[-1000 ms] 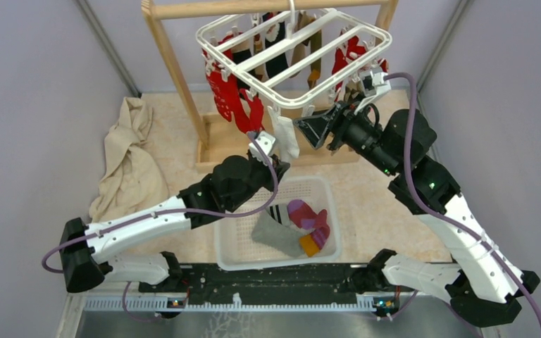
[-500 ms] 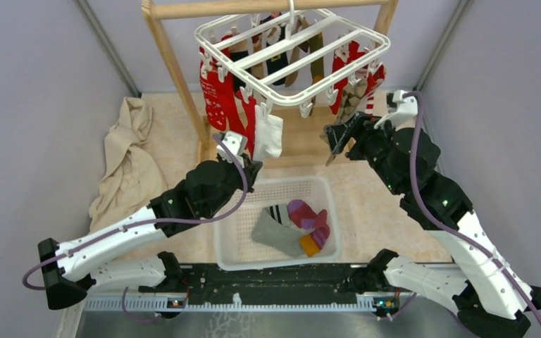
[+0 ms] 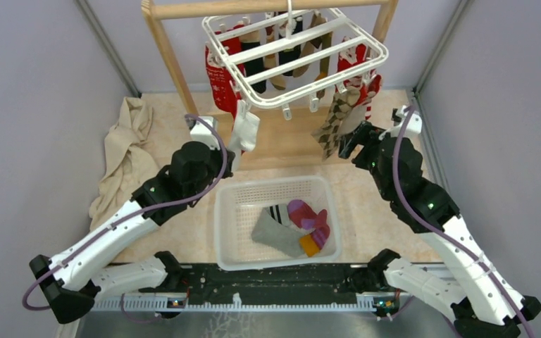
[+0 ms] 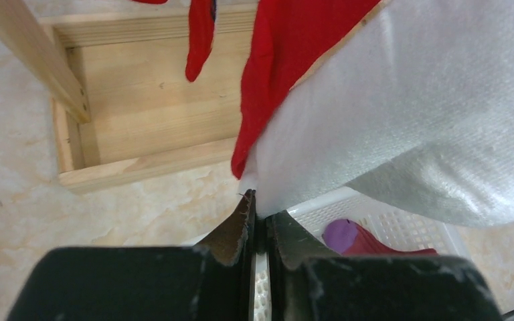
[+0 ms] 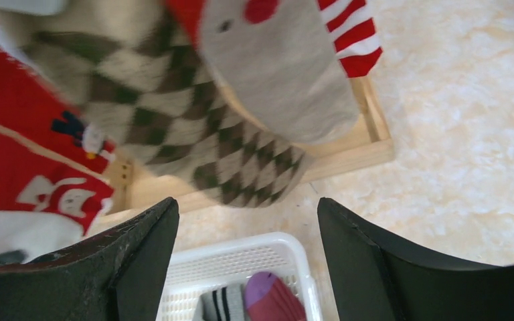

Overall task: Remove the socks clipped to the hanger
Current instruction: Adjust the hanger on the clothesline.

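The left gripper (image 4: 260, 224), clamped on the white sock's (image 4: 401, 120) hem, had dragged it leftward below the hanger's (image 3: 296, 49) near corner, seemingly still clipped, while the right gripper (image 5: 247, 227) had withdrawn beneath the hanger, jaws spread, under the argyle sock (image 5: 194, 134), several socks already in the basket.

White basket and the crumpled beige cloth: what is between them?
Top view: the robot's left arm stretches between the white plastic mesh basket and the crumpled beige cloth.
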You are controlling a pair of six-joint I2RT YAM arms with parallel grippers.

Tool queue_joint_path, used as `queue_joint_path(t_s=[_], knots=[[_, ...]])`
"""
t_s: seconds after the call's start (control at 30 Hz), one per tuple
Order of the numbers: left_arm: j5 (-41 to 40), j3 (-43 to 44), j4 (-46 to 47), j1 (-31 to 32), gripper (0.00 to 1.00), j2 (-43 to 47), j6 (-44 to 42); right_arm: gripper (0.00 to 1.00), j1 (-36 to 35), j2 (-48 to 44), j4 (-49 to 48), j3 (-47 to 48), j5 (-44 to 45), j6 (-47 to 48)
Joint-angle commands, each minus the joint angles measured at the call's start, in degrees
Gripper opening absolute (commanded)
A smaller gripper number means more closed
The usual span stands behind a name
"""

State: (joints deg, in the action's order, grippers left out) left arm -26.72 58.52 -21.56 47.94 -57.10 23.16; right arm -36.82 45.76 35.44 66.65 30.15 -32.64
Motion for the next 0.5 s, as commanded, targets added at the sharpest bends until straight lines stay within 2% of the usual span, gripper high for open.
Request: queue_joint_path(t_s=[0.0,0.17,0.27,0.47], knots=[[0.17,2.99,-5.15,-2.92,0.12,2.54,1.53,0.77,5.89,0.28,-4.77,-3.02,-4.8,-1.75],[-0.26,5.13,-9.22,-6.02,0.13,3.48,1.56,0.78,13.51,0.58,-10.61,-6.53,-15.11,-1.64],[0.3,6.04,-11.46,-8.63,0.14,3.41,1.41,0.78,15.68,0.54,-14.26,-7.72,-19.85,-0.37],[9.89,6.34,-13.31,-18.15,0.15,1.59,0.52,0.78,16.08,0.16,-19.0,-8.51,-25.57,2.93]])
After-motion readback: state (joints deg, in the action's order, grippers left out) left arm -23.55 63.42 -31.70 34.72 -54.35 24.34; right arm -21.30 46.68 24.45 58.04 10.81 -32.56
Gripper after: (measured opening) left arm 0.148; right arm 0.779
